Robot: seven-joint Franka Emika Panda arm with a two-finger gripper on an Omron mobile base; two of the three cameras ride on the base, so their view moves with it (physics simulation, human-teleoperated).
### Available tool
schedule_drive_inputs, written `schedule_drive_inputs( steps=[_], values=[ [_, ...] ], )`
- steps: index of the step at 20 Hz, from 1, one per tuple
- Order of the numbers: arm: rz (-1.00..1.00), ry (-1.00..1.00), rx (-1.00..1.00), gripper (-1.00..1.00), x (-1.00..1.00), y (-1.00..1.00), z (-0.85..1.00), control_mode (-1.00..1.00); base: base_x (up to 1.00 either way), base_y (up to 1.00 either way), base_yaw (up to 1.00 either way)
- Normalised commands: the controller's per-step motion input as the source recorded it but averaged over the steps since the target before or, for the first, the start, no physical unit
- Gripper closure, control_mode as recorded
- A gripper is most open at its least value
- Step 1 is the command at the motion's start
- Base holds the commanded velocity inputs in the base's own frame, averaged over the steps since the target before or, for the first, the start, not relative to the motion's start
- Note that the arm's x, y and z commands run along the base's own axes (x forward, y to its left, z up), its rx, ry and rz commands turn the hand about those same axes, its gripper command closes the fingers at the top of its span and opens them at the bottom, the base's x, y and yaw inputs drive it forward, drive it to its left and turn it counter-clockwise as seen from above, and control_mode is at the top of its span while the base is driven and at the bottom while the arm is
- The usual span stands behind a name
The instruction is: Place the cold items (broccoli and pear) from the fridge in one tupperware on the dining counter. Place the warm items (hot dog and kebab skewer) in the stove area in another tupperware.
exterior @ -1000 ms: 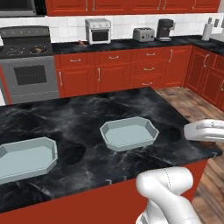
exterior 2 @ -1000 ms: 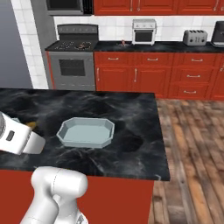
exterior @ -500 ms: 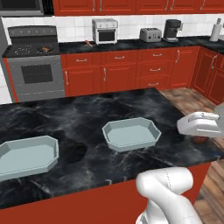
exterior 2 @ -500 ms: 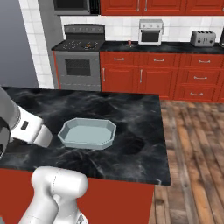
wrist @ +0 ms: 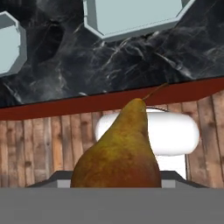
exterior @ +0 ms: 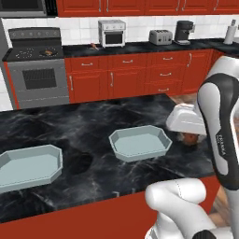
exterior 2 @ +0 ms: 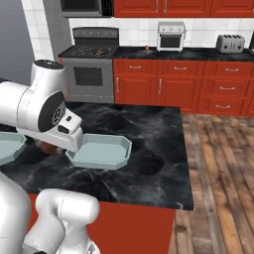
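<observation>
Two pale tupperware tubs sit on the black marble counter [exterior: 93, 135]: one tupperware [exterior: 28, 165] near its left edge, the other tupperware [exterior: 139, 141] toward the right edge. Just past the front edge, the pincer [exterior: 189, 138] is clenched on the pear [wrist: 119, 153].

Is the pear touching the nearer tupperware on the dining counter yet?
Apart. The hand view shows the pear held out past the dining counter edge, over the wood floor, with dark marble between it and the tupperware.
</observation>
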Motion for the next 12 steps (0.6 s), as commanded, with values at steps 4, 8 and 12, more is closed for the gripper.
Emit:
schedule_drive_inputs(
  steps=[4, 8, 12],
  values=[
    [0.00, -0.04, -0.09, 1.00, 0.09, 0.00, -0.58, -1.00, 0.00, 0.00, 0.00],
    [0.00, -0.02, -0.06, 1.00, 0.30, -0.04, -0.30, -1.00, 0.00, 0.00, 0.00],
    [0.00, 0.08, 0.00, 1.00, 0.72, -0.11, -0.01, -1.00, 0.00, 0.00, 0.00]
  ],
)
